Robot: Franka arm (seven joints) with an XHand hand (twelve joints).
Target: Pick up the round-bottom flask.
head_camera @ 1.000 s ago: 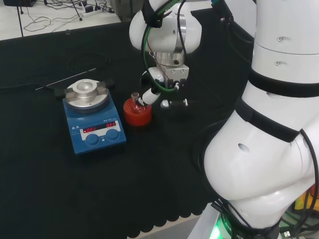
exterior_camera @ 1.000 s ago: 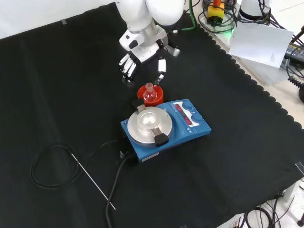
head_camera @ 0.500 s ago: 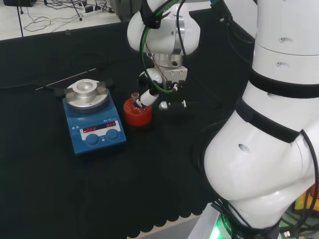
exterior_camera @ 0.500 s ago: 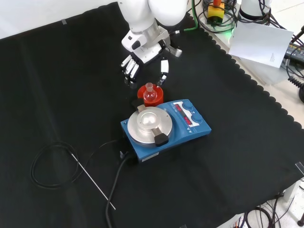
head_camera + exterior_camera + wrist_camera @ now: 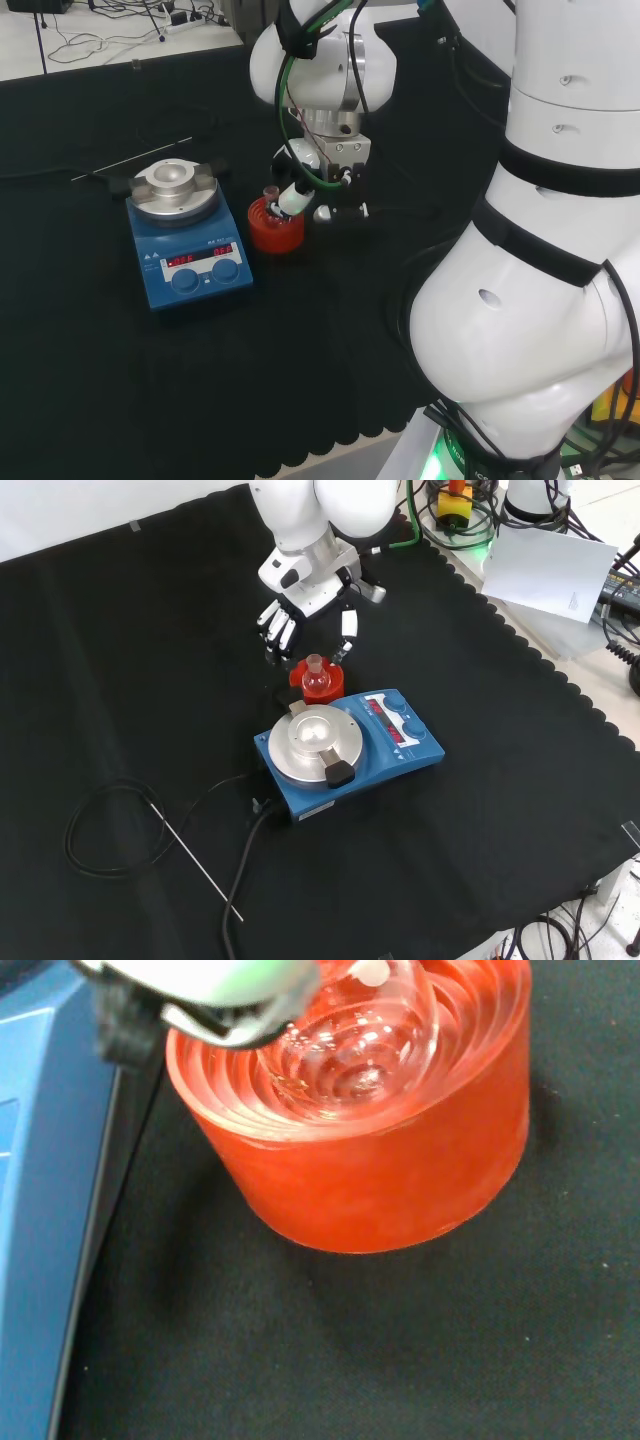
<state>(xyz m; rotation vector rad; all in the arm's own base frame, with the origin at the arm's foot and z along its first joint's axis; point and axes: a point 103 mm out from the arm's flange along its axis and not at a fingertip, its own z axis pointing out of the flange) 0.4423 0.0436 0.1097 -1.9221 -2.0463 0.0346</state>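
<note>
A: Closing in on the round-bottom flask (image 5: 316, 677) is what is being shown; the hand (image 5: 303, 621) is being brought lower and nearer than a second ago, when it was being held farther up the front view.

B: Fingers?

A: Spread and relaxed, nothing being gripped. In the front view the fingers (image 5: 279, 632) are being held to the flask's upper left and the thumb (image 5: 347, 632) to its upper right, so the neck is being bracketed but not yet touched, as far as can be judged.

B: Flask location?

A: It is being kept upright in the red ribbed stand (image 5: 318, 685), just beside the blue stirrer plate (image 5: 390, 742). In the wrist view the clear bulb (image 5: 360, 1040) is being seen seated in the stand's rings (image 5: 380, 1160). Nothing has been shifted there.

B: Meaning for the task?

A: Approach is judged nearly done; the closing and the lift are not yet being made.

B: Obstacles?

A: The stirrer's metal top (image 5: 316, 738) is being crowded against the stand's near side, so finger room there is judged tight. A thin rod (image 5: 195, 860) and a black cable (image 5: 110, 830) are being left well apart.
</note>
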